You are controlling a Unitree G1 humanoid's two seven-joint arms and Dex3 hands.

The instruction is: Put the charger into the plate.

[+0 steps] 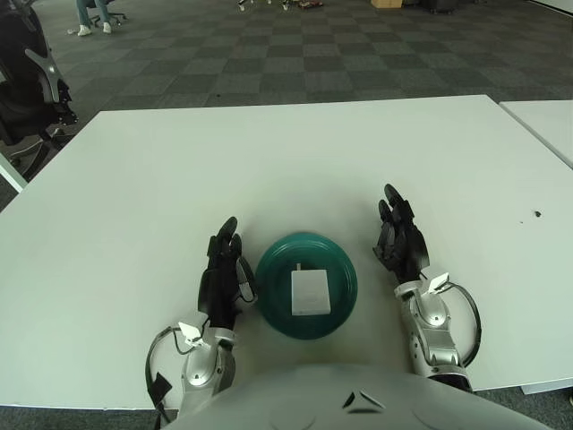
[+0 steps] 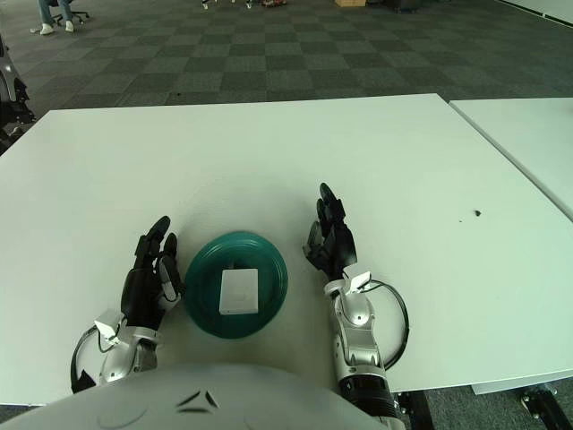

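Note:
A white square charger (image 1: 310, 291) lies flat inside a round teal plate (image 1: 273, 269) on the white table, near its front edge. My left hand (image 1: 222, 269) shows just left of the plate, fingers stretched out and holding nothing. My right hand (image 1: 398, 237) shows to the right of the plate, a small gap away, fingers also stretched out and empty. Neither hand touches the charger.
The white table (image 1: 295, 161) stretches far back and to both sides. A second white table (image 1: 542, 121) stands at the right. A small dark speck (image 1: 536, 214) lies on the table at the right. A black chair (image 1: 31, 90) stands at the far left.

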